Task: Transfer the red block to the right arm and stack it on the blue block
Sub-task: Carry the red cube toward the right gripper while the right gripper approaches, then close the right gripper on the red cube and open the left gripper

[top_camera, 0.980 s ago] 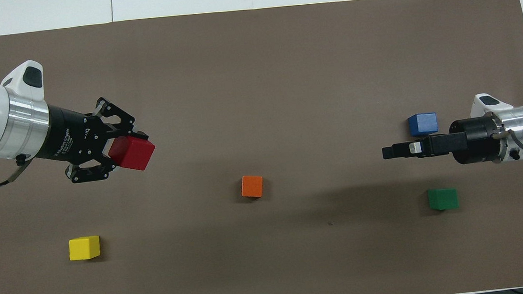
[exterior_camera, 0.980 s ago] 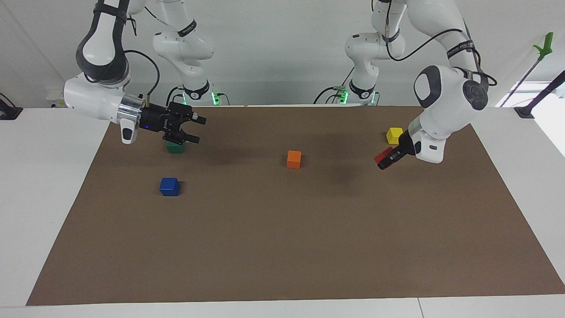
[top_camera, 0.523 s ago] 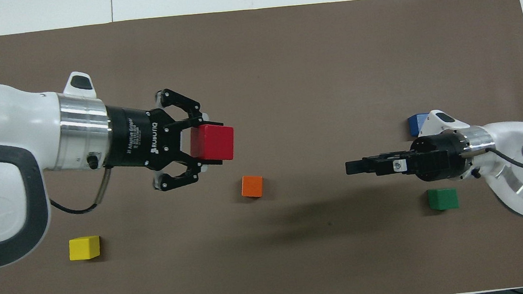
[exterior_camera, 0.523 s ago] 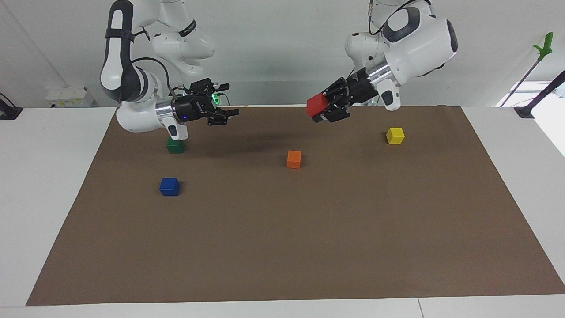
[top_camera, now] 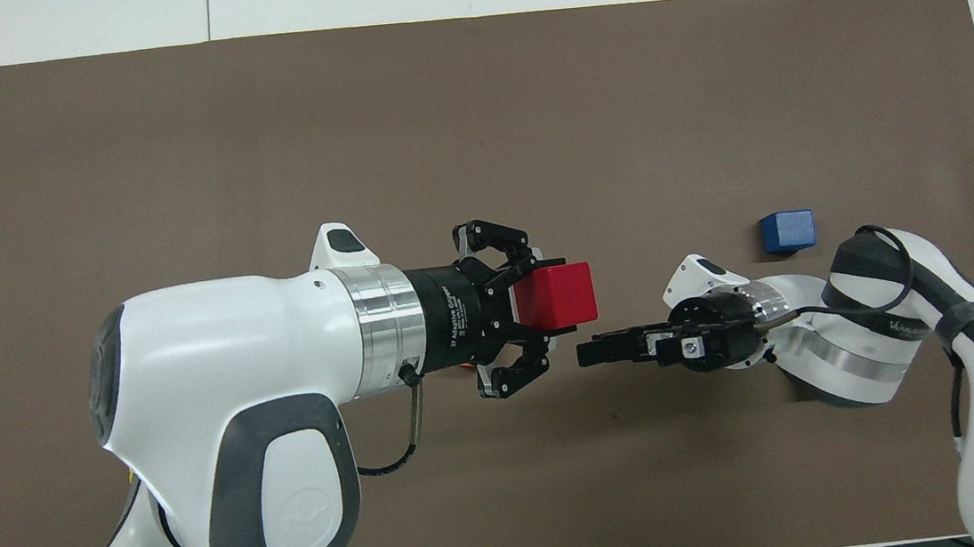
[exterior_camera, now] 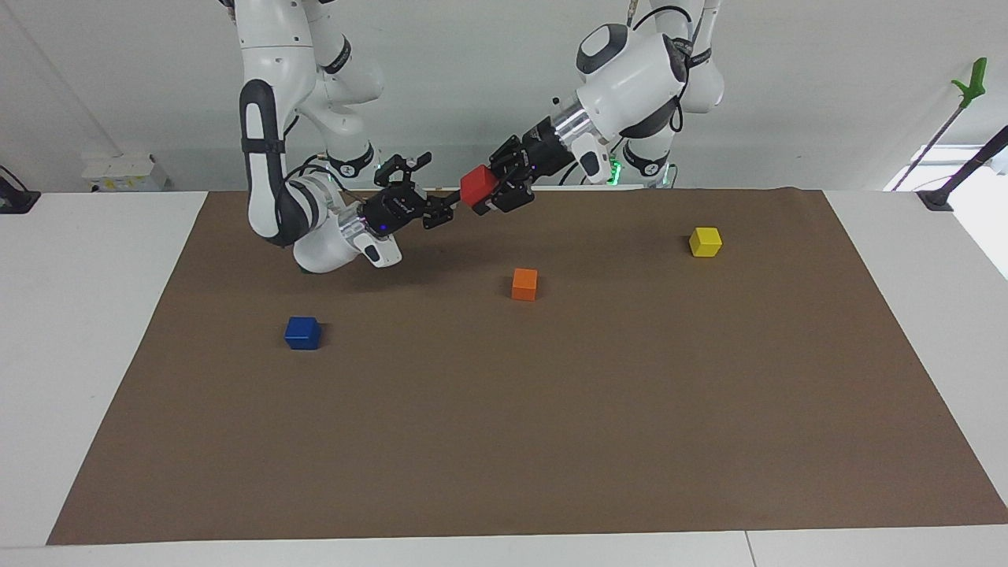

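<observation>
Facing view: the red block [exterior_camera: 476, 187] is held clamped in the left gripper [exterior_camera: 494, 191], raised over the mat's robot end, where the right gripper [exterior_camera: 442, 203], fingers spread, nearly meets it; a misaligned closing could knock it loose.

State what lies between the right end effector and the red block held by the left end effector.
Nothing: in both views only bare air separates the right end effector from the red block gripped by the left end effector.
</observation>
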